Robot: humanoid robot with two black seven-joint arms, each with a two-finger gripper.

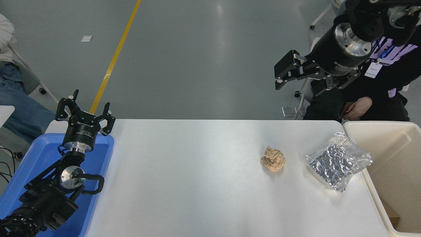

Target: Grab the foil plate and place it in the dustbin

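Note:
The foil plate (338, 161), shiny crinkled silver, lies on the white table (197, 184) near its right edge, just left of the dustbin. The dustbin (393, 171), a cream bin with a thick rim, stands at the right edge. My right gripper (297, 80) is open and empty, held high in the upper right, well above and beyond the plate. My left gripper (85, 108) is open, parked at the lower left over the blue tray.
A crumpled tan paper ball (273, 159) lies left of the foil plate. A blue tray (36, 158) sits at the table's left end. A person in dark clothes (378, 95) sits behind the bin; another person's leg (19, 112) is at far left.

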